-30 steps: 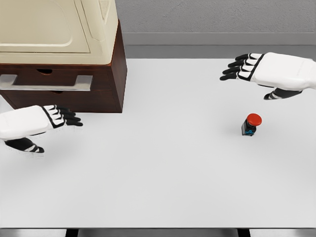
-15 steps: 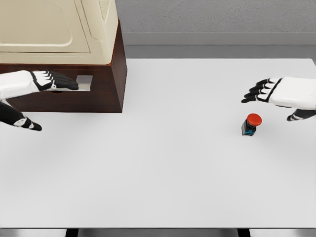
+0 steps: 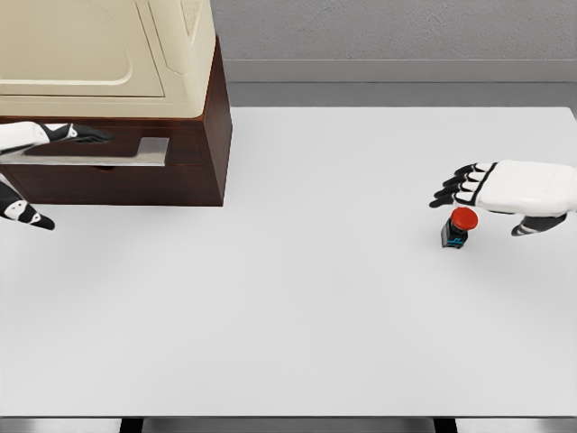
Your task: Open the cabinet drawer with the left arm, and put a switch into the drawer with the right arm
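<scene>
Left hand (image 3: 41, 135) at the cabinet drawer (image 3: 108, 152) handle, grip unclear; right hand (image 3: 505, 188) spread, empty, just above the switch (image 3: 459, 226).

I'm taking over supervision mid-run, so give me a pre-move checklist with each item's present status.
1. Left hand at the silver drawer handle of the dark brown wooden cabinet: ok.
2. Left hand's grip closed on the handle: cannot tell.
3. Drawer pulled open: not ok, its front looks flush.
4. Red-capped push-button switch upright on the white table: ok.
5. Right hand above the switch, fingers extended, holding nothing: ok.
6. Table between switch and cabinet unobstructed: ok.
</scene>
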Tool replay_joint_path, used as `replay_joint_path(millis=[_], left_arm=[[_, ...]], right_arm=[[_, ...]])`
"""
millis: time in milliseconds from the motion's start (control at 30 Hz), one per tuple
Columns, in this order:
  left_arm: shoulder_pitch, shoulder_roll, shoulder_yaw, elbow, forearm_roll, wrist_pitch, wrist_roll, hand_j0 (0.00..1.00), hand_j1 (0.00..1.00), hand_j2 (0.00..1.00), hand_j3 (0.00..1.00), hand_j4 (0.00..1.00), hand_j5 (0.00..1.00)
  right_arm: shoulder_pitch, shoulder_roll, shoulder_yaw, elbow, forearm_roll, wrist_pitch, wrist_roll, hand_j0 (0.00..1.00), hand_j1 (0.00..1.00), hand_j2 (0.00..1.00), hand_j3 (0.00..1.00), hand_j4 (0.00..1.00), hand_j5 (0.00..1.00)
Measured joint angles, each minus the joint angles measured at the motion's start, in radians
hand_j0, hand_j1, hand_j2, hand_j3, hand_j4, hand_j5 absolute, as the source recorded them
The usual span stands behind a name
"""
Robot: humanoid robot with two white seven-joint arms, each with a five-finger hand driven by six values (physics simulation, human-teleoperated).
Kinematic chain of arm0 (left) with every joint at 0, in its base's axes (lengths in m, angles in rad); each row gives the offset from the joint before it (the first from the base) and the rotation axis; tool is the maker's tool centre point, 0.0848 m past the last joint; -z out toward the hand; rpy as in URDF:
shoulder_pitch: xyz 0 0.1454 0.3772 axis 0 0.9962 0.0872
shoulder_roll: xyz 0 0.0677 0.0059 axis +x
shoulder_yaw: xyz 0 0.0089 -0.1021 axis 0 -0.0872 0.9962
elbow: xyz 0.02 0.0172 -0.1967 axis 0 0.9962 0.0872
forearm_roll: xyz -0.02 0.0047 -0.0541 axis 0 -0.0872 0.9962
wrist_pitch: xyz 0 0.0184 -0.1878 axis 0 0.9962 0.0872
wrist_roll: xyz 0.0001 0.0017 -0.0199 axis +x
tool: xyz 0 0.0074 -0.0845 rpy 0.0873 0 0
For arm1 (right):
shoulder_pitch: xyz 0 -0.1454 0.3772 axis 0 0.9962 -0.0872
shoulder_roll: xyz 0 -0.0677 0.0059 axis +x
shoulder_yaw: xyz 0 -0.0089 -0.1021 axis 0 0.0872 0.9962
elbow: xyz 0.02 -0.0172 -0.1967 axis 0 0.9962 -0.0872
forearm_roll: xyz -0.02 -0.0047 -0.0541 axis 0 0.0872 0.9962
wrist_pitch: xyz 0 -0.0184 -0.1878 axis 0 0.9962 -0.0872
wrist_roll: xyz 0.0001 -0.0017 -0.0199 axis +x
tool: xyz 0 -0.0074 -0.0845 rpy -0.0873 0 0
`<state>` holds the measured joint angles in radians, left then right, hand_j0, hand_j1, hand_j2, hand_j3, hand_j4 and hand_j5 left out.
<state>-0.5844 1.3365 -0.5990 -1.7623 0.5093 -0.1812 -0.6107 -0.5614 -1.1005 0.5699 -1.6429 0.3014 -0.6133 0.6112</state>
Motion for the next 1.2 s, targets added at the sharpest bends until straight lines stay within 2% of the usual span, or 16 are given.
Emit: replay_joint_path(millis=[133,433,633,933,1200], left_arm=[[0.004,0.000,0.000,0.000,-0.011,0.064,0.000,1.00,1.00,1.00,1.00,1.00,1.00],[0.009,-0.025,-0.005,0.003,-0.015,0.160,0.000,1.00,1.00,1.00,1.00,1.00,1.00],[0.009,-0.028,-0.004,0.005,-0.004,0.178,0.000,1.00,1.00,1.00,1.00,1.00,1.00],[0.000,-0.037,-0.001,0.011,-0.045,0.191,0.000,1.00,1.00,1.00,1.00,1.00,1.00],[0.008,-0.049,0.008,0.037,-0.001,0.200,0.006,1.00,1.00,1.00,1.00,1.00,1.00]], right_arm=[[-0.006,0.037,0.000,0.051,0.026,0.000,0.000,1.00,1.00,1.00,1.00,1.00,1.00],[-0.005,0.090,0.000,0.098,0.079,0.000,0.000,1.00,1.00,1.00,1.00,1.00,1.00],[-0.005,0.109,0.010,0.116,0.114,0.000,0.000,1.00,1.00,1.00,1.00,1.00,1.00],[-0.003,0.136,0.015,0.146,0.152,0.000,0.000,1.00,1.00,1.00,1.00,1.00,1.00],[0.000,0.155,0.020,0.154,0.176,0.000,0.000,1.00,1.00,1.00,1.00,1.00,1.00]])
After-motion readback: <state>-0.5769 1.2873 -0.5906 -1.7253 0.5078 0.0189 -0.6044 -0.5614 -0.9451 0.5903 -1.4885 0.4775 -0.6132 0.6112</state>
